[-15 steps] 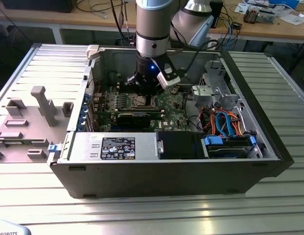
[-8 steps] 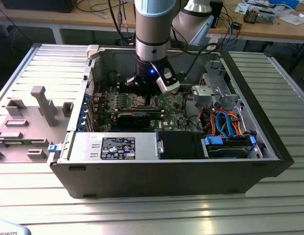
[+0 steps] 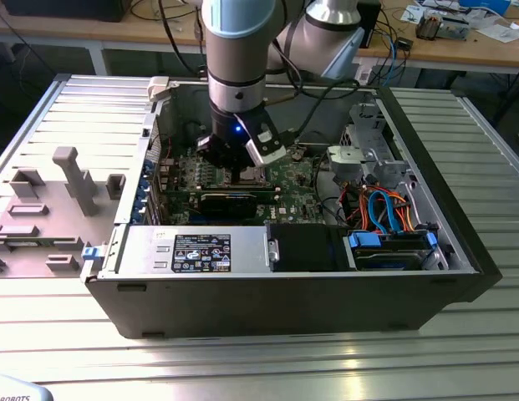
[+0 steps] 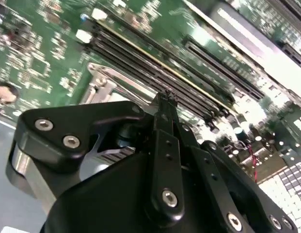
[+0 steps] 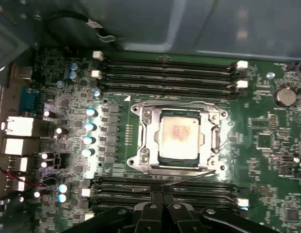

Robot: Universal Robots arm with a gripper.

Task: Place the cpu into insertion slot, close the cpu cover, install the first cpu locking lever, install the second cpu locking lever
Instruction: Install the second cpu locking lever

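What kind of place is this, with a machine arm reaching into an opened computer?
Probably a robotics lab or test workshop. An open grey desktop computer case sits on a ribbed aluminium table, and wooden workbenches behind carry cables and clutter. The black gripper hovers by the silver-grey cpu cover.

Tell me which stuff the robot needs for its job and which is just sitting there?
Needed: the cpu in its socket, the cpu cover closed around it, the gripper close by.
Just there: memory slots, coloured cables, grey holders.
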